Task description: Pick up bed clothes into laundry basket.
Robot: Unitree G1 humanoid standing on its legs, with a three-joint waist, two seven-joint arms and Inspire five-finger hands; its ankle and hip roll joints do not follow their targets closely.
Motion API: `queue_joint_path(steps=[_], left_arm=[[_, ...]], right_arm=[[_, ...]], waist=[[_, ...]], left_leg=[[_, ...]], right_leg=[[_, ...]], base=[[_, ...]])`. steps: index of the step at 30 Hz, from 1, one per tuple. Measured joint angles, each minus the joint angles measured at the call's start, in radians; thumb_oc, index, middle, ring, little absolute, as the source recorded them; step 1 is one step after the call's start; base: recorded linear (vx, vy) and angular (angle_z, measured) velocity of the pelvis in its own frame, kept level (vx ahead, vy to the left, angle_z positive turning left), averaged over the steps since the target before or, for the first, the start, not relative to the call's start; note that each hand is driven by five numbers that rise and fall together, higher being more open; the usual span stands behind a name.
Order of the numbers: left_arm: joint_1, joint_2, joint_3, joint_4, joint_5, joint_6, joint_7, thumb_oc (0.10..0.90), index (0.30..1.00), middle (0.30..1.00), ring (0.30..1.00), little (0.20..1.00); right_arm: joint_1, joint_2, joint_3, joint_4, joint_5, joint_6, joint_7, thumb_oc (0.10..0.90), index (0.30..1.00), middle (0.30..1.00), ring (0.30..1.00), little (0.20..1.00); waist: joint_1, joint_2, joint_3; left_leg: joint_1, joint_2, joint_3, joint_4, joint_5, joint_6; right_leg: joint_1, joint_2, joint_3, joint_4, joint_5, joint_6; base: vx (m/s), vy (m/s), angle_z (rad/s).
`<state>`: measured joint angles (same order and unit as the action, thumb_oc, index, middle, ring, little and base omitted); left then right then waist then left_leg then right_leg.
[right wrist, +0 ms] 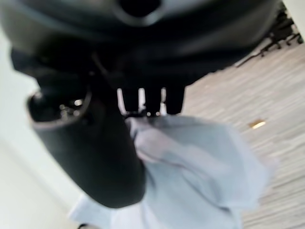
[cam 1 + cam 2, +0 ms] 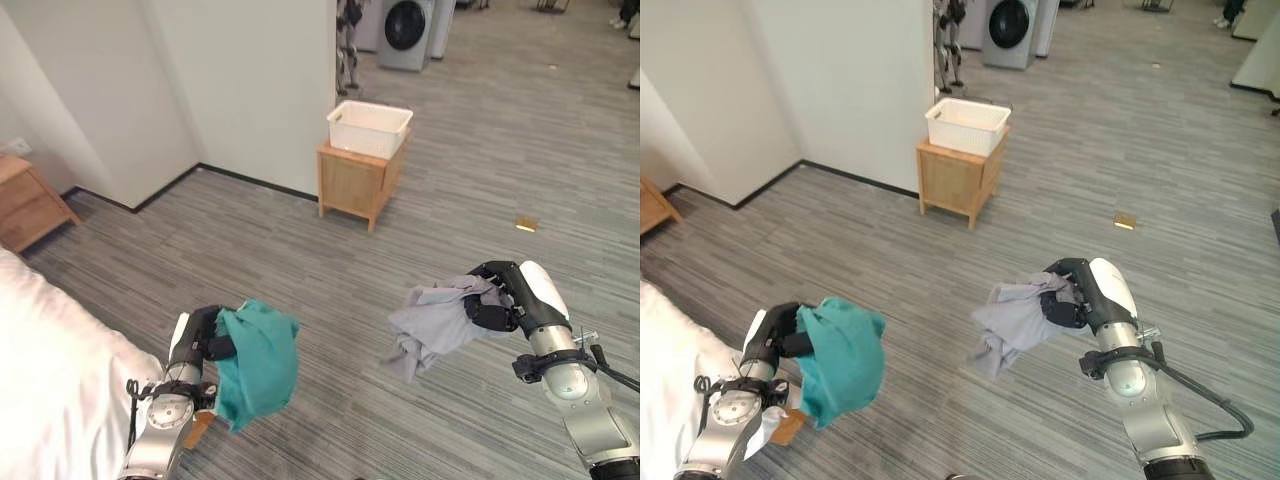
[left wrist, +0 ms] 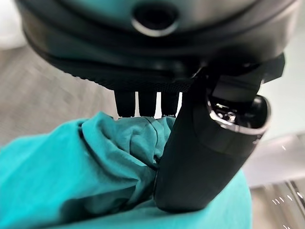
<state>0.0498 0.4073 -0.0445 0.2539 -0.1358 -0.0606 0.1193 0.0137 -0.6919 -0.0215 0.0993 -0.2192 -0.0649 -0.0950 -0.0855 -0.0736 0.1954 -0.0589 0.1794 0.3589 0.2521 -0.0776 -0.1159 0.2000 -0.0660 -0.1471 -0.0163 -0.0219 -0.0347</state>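
Note:
My left hand (image 2: 203,335) is shut on a teal cloth (image 2: 258,362) that hangs in the air at the lower left, above the floor beside the bed. In the left wrist view the thumb (image 3: 205,152) presses the teal cloth (image 3: 95,167) against the fingers. My right hand (image 2: 497,298) is shut on a pale grey cloth (image 2: 435,325) that droops from it at the right; the thumb (image 1: 95,157) pins the grey cloth (image 1: 190,167). The white laundry basket (image 2: 368,128) sits on a small wooden cabinet (image 2: 357,185) far ahead, by the wall corner.
A white bed (image 2: 50,390) fills the lower left corner. A wooden nightstand (image 2: 25,200) stands at the far left by the wall. A washing machine (image 2: 405,30) is at the back. A small yellowish item (image 2: 527,224) lies on the wood-pattern floor (image 2: 330,290).

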Motion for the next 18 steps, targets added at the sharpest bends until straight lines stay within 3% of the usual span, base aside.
queue_joint_path(steps=[1,2,5,7,9,10,11,12,14,15,16,17,18], left_arm=[[-0.001,-0.001,0.0,0.005,0.002,-0.003,0.001,0.4,0.3,0.3,0.3,0.3],[-0.012,-0.004,0.0,0.007,0.002,-0.002,0.001,0.4,0.3,0.3,0.3,0.3],[-0.019,-0.011,0.001,0.019,0.002,-0.002,0.007,0.4,0.3,0.3,0.3,0.3],[-0.015,-0.02,0.001,0.02,0.002,-0.001,0.007,0.4,0.3,0.3,0.3,0.3],[0.005,-0.024,0.009,0.013,0.002,-0.001,0.006,0.4,0.3,0.3,0.3,0.3],[0.015,-0.004,0.016,0.011,0.002,-0.001,0.004,0.4,0.3,0.3,0.3,0.3],[0.023,0.018,0.036,0.011,0.002,0.005,0.007,0.4,0.3,0.3,0.3,0.3],[0.024,0.026,0.055,0.011,0.003,0.015,0.01,0.4,0.3,0.3,0.3,0.3],[0.016,0.031,0.076,0.011,0.003,0.024,0.029,0.4,0.3,0.3,0.3,0.3],[0.013,0.033,0.078,0.01,0.003,0.023,0.03,0.4,0.3,0.3,0.3,0.3],[-0.016,0.025,0.075,0.028,0.01,0.03,0.041,0.4,0.3,0.3,0.3,0.3],[-0.026,0.014,0.075,0.029,0.015,0.041,0.046,0.4,0.3,0.3,0.3,0.3],[-0.03,0.014,0.041,0.015,0.021,0.042,0.046,0.4,0.3,0.3,0.3,0.3]], right_arm=[[0.001,0.005,0.016,0.009,0.0,0.001,-0.002,0.4,0.3,0.3,0.3,0.3],[-0.011,0.001,0.02,0.014,0.0,0.001,0.0,0.4,0.3,0.3,0.3,0.3],[-0.019,0.001,0.055,0.019,0.0,0.006,0.0,0.4,0.3,0.3,0.3,0.3],[0.004,0.0,0.071,0.019,0.0,0.007,0.001,0.4,0.3,0.3,0.3,0.3],[0.013,-0.003,0.081,0.01,0.0,0.009,0.006,0.4,0.3,0.3,0.3,0.3],[0.023,0.021,0.085,0.0,0.001,0.011,0.005,0.4,0.3,0.3,0.3,0.3],[0.026,0.033,0.114,-0.011,0.0,0.01,0.015,0.4,0.3,0.3,0.3,0.3],[0.023,0.05,0.131,-0.019,0.0,0.009,0.023,0.4,0.3,0.3,0.3,0.3],[0.025,0.07,0.153,-0.037,-0.011,0.007,0.038,0.4,0.3,0.3,0.3,0.3],[0.028,0.076,0.153,-0.041,-0.013,0.007,0.039,0.4,0.3,0.3,0.3,0.3],[0.006,0.087,0.172,-0.03,-0.024,0.01,0.032,0.4,0.3,0.3,0.3,0.3],[-0.001,0.087,0.182,-0.03,-0.031,0.012,0.029,0.4,0.3,0.3,0.3,0.3],[-0.002,0.069,0.194,-0.04,-0.041,0.008,0.031,0.4,0.3,0.3,0.3,0.3]], waist=[[0.0,-0.005,-0.021],[0.01,0.01,-0.005],[0.023,0.023,0.012],[0.017,0.019,0.014],[0.037,0.027,0.005],[0.041,-0.012,0.0],[0.059,-0.048,-0.009],[0.071,-0.052,-0.012],[0.079,-0.049,-0.023],[0.073,-0.047,-0.03],[0.071,-0.047,-0.019],[0.068,-0.044,-0.008],[0.035,0.011,0.0]], left_leg=[[-0.019,-0.057,0.013,-0.226,0.071,0.006],[-0.032,-0.076,0.002,-0.351,0.116,0.014],[-0.142,-0.068,-0.024,-0.351,0.178,0.01],[-0.164,-0.05,-0.01,-0.342,0.172,0.009],[-0.151,-0.007,0.034,-0.26,0.137,0.034],[-0.15,-0.016,0.065,-0.202,0.208,0.062],[-0.151,-0.035,0.086,-0.144,0.21,0.067],[-0.153,-0.029,0.1,-0.105,0.213,0.065],[-0.113,-0.05,0.125,-0.134,0.227,0.142],[-0.095,-0.067,0.13,-0.161,0.223,0.186],[-0.036,-0.103,0.186,-0.191,0.156,0.14],[-0.014,-0.098,0.21,-0.195,0.094,0.104],[0.042,-0.097,0.218,-0.23,0.111,0.117]], right_leg=[[0.03,0.002,0.039,-0.056,-0.012,0.018],[0.053,0.023,0.053,-0.073,-0.004,0.028],[0.113,0.027,0.091,-0.074,-0.057,0.03],[0.178,0.013,0.109,-0.074,-0.109,0.057],[0.237,-0.016,0.157,-0.08,-0.181,0.084],[0.261,-0.059,0.174,-0.082,-0.207,0.101],[0.247,-0.114,0.191,-0.046,-0.209,0.139],[0.218,-0.121,0.17,0.014,-0.173,0.159],[0.145,-0.147,0.119,0.153,-0.13,0.261],[0.133,-0.153,0.121,0.183,-0.134,0.276],[0.013,-0.183,0.112,0.443,-0.069,0.306],[-0.081,-0.212,0.106,0.619,-0.017,0.305],[-0.217,-0.248,0.045,0.827,-0.006,0.304]], base=[[0.66,-0.074,-0.7],[0.54,-0.085,-0.59],[0.54,-0.04,-0.7],[0.74,0.047,-0.5],[0.66,0.044,-0.79],[0.75,0.026,-0.97],[1.04,0.017,-1.03],[0.8,0.011,-1.21],[0.64,0.065,-0.59],[0.96,0.145,-0.11],[0.83,0.187,-0.12],[0.58,0.24,0.22],[0.49,0.218,0.47]])
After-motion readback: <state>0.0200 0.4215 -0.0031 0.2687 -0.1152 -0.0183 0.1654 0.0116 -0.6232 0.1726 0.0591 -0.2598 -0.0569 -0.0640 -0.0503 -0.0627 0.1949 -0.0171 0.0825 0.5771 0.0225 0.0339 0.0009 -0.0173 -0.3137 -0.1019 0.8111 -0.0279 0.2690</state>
